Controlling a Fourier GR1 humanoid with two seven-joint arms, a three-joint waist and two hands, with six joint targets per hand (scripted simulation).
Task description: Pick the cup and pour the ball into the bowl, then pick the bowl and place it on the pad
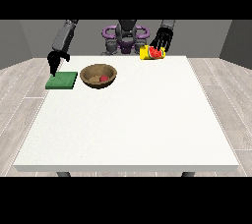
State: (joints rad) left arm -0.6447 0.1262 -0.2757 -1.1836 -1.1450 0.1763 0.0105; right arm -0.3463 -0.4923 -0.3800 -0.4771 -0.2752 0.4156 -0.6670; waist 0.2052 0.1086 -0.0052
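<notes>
Bowl (99,76) sits near the table's (147,129) far left corner with your red ball (104,78) inside, just beside the green pad (62,80). Your hand at the view's right (162,39) hangs over the tipped yellow cup (151,53) at the far edge, fingers spread. The hand at the view's left (55,61) hovers above the pad; its fingers I can't make out.

A large white table (128,125) is seen filling the middle of the view, its top plain and flat. Two dark legs (63,174) are seen under the table's near edge, one toward each corner. A pale wood-plank floor (19,100) is spread around the table on both sides. Grey walls (19,36) are seen behind the table's far edge.
</notes>
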